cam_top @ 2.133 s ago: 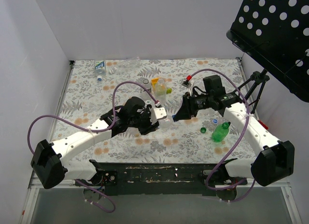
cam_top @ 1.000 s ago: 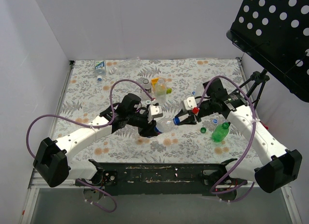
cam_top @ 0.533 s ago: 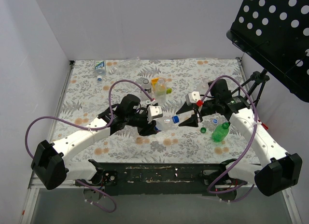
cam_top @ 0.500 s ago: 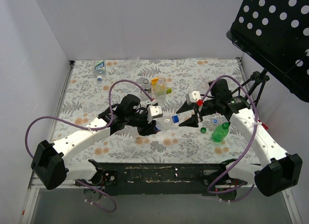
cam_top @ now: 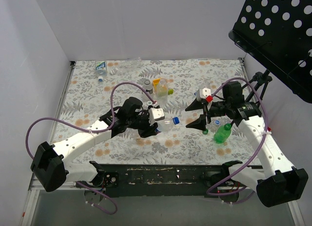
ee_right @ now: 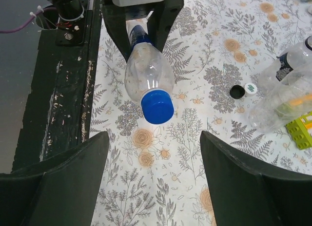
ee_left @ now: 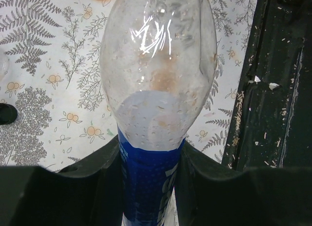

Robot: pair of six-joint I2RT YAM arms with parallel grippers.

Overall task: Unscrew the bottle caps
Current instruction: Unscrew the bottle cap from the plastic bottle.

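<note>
My left gripper point(cam_top: 157, 124) is shut on the blue-labelled waist of a clear bottle point(cam_top: 165, 123), which it holds lying level above the table with the neck pointing right. The blue cap point(cam_top: 176, 120) sits on the neck. In the left wrist view the bottle point(ee_left: 158, 65) fills the middle, with the black fingers point(ee_left: 97, 172) pressed to its label. My right gripper point(cam_top: 195, 115) is open, a short way right of the cap and not touching it. The right wrist view shows the cap point(ee_right: 157, 106) beyond the wide-open right gripper point(ee_right: 153, 182).
A green bottle point(cam_top: 223, 133), a green cap point(cam_top: 205, 131) and a blue cap point(cam_top: 217, 122) lie under the right arm. A yellowish bottle point(cam_top: 161, 87) stands behind; more bottles point(cam_top: 101, 66) lie at the back left. A black perforated stand point(cam_top: 278, 36) overhangs the right.
My right gripper has opened wide and drawn back to the right, off the blue cap. The left gripper has kept its hold on the bottle, nearly still.
</note>
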